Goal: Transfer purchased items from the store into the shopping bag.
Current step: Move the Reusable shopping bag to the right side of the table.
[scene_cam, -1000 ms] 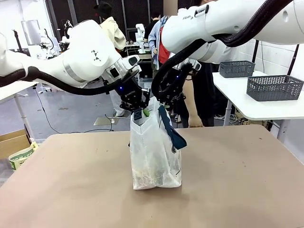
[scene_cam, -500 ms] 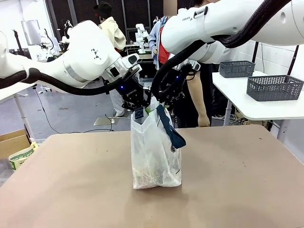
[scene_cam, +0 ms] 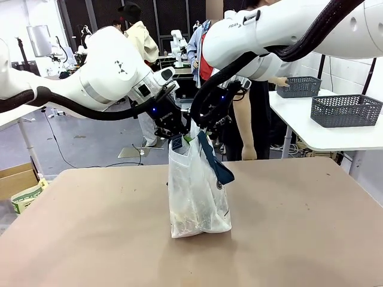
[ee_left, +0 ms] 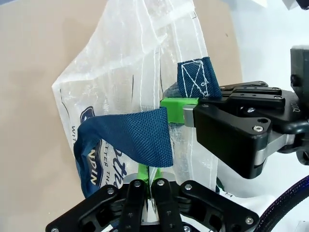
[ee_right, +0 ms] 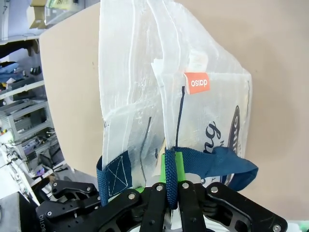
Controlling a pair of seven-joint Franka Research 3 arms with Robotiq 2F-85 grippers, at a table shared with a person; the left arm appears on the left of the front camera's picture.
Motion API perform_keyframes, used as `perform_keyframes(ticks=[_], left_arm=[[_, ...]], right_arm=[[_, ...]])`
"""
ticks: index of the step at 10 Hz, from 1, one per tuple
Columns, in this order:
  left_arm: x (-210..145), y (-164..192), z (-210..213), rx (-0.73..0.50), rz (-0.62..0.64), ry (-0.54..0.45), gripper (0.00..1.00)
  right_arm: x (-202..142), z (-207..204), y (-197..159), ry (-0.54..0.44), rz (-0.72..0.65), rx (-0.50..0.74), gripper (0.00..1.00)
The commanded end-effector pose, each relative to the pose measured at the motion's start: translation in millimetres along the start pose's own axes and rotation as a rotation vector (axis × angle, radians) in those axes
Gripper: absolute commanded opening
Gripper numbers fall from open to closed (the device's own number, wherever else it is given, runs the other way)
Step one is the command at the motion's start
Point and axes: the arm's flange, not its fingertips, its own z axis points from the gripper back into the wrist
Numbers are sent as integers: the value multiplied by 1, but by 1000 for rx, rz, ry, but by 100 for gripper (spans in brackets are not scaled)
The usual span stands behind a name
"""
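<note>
The shopping bag (scene_cam: 197, 191), translucent white with navy strap handles, stands upright at the middle of the table (scene_cam: 90, 239). My left gripper (scene_cam: 175, 137) is shut on the bag's top rim beside one handle (ee_left: 128, 137), its green pads pinching the plastic. My right gripper (scene_cam: 201, 127) is shut on the other navy handle (ee_right: 212, 162), right beside the left one. Each wrist view shows the other gripper close by, the right gripper (ee_left: 181, 110) and the left gripper (ee_right: 72, 193). Something yellowish shows faintly through the bag's bottom (scene_cam: 187, 218); I cannot make out the purchased items.
A person (scene_cam: 251, 101) stands behind the table's far edge, one hand (scene_cam: 280, 81) at a dark grey basket (scene_cam: 298, 87) on a white side table (scene_cam: 323, 134). A second grey basket (scene_cam: 346, 110) sits nearer. A cardboard box (scene_cam: 18, 182) stands on the floor at left.
My left gripper has risen slightly and the bag has shifted a little right. The person's hand has come up to the basket on the side table.
</note>
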Motion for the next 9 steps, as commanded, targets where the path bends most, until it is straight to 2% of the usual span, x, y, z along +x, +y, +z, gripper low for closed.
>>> perform_keyframes(ticks=[1,5,6,9], left_arm=[[-3,3,4,-48,-32,0,8],[-6,7,7,-99,-44,7,88],[-7,9,8,-123,-43,12,100],[-12,16,7,-170,-44,30,100]], right_arm=[[5,-1,0,-11,16,39,0],[6,-4,0,-6,16,43,0],[7,-5,0,-5,21,47,0],[8,-6,0,-5,14,44,0]])
